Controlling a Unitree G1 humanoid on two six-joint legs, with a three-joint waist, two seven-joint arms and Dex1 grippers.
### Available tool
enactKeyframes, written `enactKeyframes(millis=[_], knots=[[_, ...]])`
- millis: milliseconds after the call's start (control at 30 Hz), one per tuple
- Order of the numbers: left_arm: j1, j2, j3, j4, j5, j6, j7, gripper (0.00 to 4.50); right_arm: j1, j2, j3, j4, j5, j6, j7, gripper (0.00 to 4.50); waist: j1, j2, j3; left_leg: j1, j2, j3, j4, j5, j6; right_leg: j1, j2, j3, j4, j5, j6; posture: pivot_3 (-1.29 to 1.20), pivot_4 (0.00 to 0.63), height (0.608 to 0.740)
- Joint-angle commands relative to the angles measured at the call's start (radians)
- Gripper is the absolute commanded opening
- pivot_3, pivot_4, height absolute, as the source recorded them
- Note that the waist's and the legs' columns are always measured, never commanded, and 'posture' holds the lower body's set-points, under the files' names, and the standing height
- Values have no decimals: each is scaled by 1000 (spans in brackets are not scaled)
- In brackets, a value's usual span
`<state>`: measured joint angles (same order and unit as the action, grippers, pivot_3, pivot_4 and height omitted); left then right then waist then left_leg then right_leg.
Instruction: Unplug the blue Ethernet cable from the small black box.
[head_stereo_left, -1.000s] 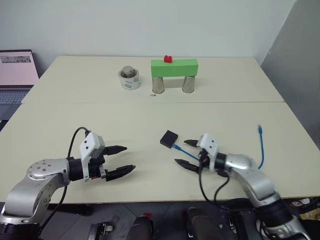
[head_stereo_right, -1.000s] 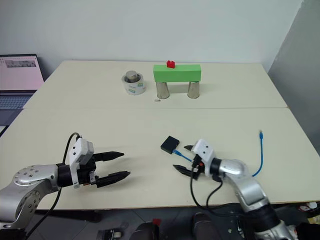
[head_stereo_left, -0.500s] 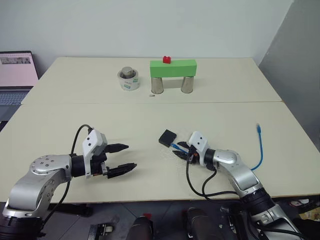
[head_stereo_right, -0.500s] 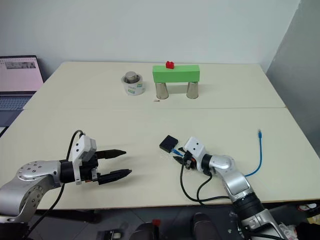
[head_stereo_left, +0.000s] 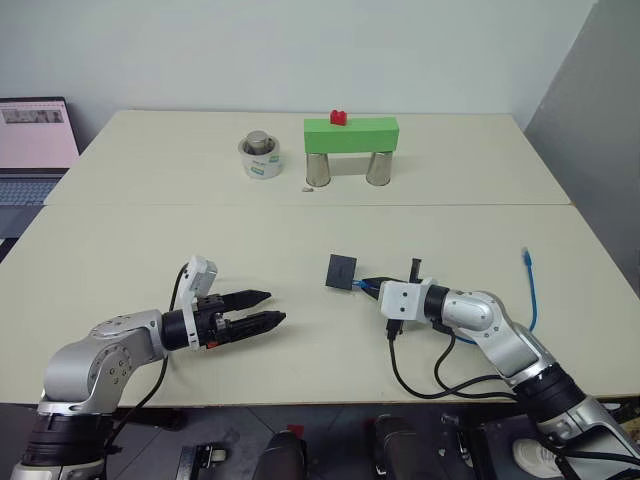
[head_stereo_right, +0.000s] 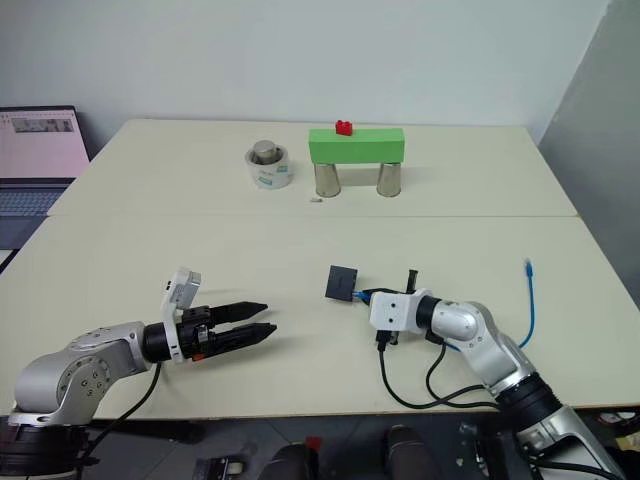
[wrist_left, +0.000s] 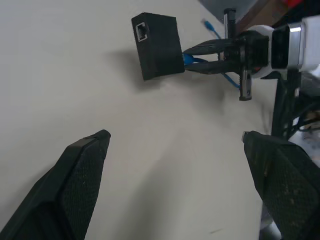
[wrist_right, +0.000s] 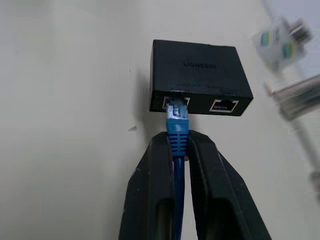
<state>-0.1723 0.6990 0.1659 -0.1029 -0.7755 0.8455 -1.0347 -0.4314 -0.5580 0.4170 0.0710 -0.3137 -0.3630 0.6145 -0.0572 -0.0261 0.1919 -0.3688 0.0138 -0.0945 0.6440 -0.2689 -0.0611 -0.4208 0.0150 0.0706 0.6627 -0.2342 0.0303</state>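
Right claw (wrist_right: 180, 150) clamped on the thin bright-blue Ethernet cable (wrist_right: 177, 127), just behind the little clear-blue plug, which still sits in the left-hand port of the small flat matte-black box (wrist_right: 200, 75). Looks lifted a bit off the pale surface (head_stereo_left: 300, 240) at the plug end, can't say for sure. Plug, cord and claw all on one straight line, box dead ahead of the fingertips, so probably a clean pull straight back along that axis, away from the box. Left claw (head_stereo_left: 262, 307) spread wide apart, holding nothing, well off to the left with tips aimed at the box. Nothing pinning the box down though, so could just drag along with the cord.
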Motion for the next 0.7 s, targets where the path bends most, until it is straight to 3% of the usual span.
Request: enactKeyframes(millis=[33,267,600,700], knots=[[-48,-28,17,1,-58,40,9,4500,-43,-11,-6,24,-43,-213,-59,115,0,0,0,1,0,0,0,0,0,0,0,0,0,0,0,0,150,740],[-79,-59,-19,-5,-53,40,1,4500,-61,1,-14,47,18,-361,-42,114,0,0,0,2,0,0,0,0,0,1,0,1,1,0,0,0,150,740],[-89,-98,-57,-17,-46,14,-9,4500,-68,20,-7,68,24,-394,-11,114,1,0,0,2,0,0,1,0,0,2,0,1,1,0,0,0,150,740],[-96,-107,-65,-11,-31,-4,-9,3988,-67,25,-5,69,24,-391,-1,114,2,0,0,2,0,0,1,0,0,2,0,1,1,0,0,0,150,740]])
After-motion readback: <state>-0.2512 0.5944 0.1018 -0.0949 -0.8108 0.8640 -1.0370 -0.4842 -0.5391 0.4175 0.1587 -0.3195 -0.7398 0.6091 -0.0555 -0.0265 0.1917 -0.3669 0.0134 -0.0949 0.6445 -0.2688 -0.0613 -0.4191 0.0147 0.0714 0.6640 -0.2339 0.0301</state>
